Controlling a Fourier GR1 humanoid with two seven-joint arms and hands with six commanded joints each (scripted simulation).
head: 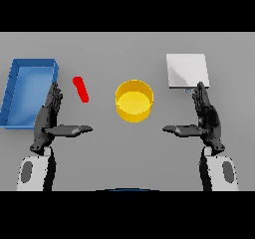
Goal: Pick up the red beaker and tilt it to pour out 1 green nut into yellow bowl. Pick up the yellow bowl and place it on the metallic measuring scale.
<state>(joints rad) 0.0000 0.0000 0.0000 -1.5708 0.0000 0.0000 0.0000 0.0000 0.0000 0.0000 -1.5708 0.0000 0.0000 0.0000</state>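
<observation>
The red beaker (80, 89) shows as a slim red shape on the table, left of centre and slanting down to the right. The yellow bowl (134, 100) stands at the table's centre, and I see nothing inside it. The metallic measuring scale (187, 70) is a pale square plate at the back right. My left hand (48, 118) hovers open, fingers straight and thumb out, just left of and below the beaker. My right hand (206, 117) mirrors it, open, right of the bowl and just in front of the scale. No green nut is visible.
A blue tray (15, 86) with raised walls lies at the far left, right beside my left hand.
</observation>
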